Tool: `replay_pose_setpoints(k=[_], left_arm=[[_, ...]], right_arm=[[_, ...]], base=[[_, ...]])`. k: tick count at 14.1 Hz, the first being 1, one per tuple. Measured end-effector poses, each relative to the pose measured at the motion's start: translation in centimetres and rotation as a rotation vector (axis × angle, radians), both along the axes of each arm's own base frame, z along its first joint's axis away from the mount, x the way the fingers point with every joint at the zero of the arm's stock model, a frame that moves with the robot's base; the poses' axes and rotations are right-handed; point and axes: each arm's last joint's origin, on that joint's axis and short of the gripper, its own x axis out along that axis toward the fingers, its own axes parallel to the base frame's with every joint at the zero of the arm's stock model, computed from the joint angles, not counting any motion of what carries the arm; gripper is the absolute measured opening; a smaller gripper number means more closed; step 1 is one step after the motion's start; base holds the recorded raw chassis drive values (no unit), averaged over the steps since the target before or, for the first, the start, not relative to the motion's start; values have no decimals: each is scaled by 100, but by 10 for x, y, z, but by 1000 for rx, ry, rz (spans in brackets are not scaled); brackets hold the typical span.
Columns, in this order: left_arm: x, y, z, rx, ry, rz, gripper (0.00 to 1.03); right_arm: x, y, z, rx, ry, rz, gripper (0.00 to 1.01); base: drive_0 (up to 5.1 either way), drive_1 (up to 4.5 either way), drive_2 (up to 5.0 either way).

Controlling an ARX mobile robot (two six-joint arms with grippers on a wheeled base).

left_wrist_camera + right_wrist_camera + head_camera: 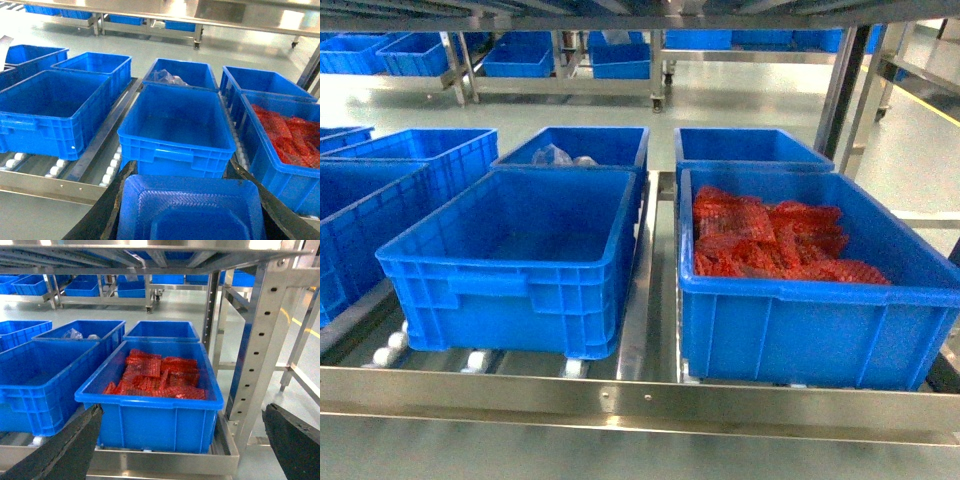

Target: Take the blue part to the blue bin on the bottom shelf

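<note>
While the left tool (192, 210) grasps a blue part (192, 212), the right tool (182, 440) gapes.

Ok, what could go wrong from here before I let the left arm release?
Wrong bin: the blue part in the left gripper is short of the empty front bin, and the look-alike bin of red packets stands right beside it. Blind spot: the part fills the lower left wrist view. Shifting: the bins sit on white rollers, so bumping a rim might move one.
</note>
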Motion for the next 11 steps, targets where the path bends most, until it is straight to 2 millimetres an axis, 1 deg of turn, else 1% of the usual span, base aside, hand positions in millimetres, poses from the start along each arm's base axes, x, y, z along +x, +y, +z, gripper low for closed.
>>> replay_pose_setpoints(k=[11], left_arm=[[0, 0, -1, 0, 2, 0, 44]], right_arm=[[0, 0, 0, 0, 2, 0, 98]], base=[[0, 0, 0]])
